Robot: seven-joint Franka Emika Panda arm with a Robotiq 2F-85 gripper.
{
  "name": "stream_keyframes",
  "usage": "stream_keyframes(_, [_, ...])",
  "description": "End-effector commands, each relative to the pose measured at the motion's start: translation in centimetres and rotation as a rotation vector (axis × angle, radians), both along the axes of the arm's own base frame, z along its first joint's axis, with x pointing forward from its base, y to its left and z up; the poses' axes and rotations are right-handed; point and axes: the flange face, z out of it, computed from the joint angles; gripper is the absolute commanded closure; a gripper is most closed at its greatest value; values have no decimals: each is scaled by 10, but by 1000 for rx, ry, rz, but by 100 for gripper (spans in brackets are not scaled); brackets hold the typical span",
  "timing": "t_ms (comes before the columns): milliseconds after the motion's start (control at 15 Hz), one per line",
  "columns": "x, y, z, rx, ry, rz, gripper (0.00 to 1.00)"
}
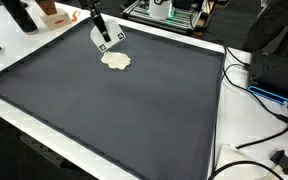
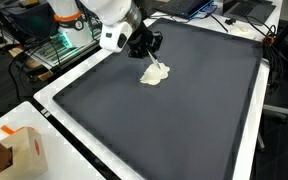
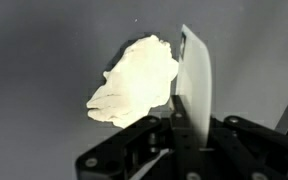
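Observation:
A cream-white crumpled lump (image 1: 116, 61) lies on the dark grey mat (image 1: 114, 110) near its far edge; it also shows in the other exterior view (image 2: 154, 74). In the wrist view the lump (image 3: 134, 80) fills the centre. My gripper (image 3: 187, 108) hovers right beside and slightly above it, shut on a broad flat white blade (image 3: 196, 75) that stands on edge and reaches down next to the lump. In both exterior views the gripper (image 1: 104, 38) (image 2: 149, 46) hangs tilted over the lump, and the blade (image 2: 157, 62) runs down to it.
A white table border (image 1: 219, 150) frames the mat. Cables (image 1: 259, 95) and a black connector (image 1: 282, 158) lie at one side, with equipment racks (image 1: 169, 10) behind. An orange and white box (image 2: 24, 150) sits on a corner. Dark items (image 1: 22, 14) stand at the far edge.

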Motion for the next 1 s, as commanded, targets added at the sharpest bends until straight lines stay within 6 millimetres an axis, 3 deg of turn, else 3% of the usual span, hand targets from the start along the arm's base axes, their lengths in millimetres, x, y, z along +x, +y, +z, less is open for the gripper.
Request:
stream_keyframes(0, [-14, 11, 15, -89, 38, 7, 99])
stream_keyframes(333, [-21, 27, 41, -196, 67, 51, 99])
stream_keyframes(933, [-33, 60, 106, -398, 39, 168, 99])
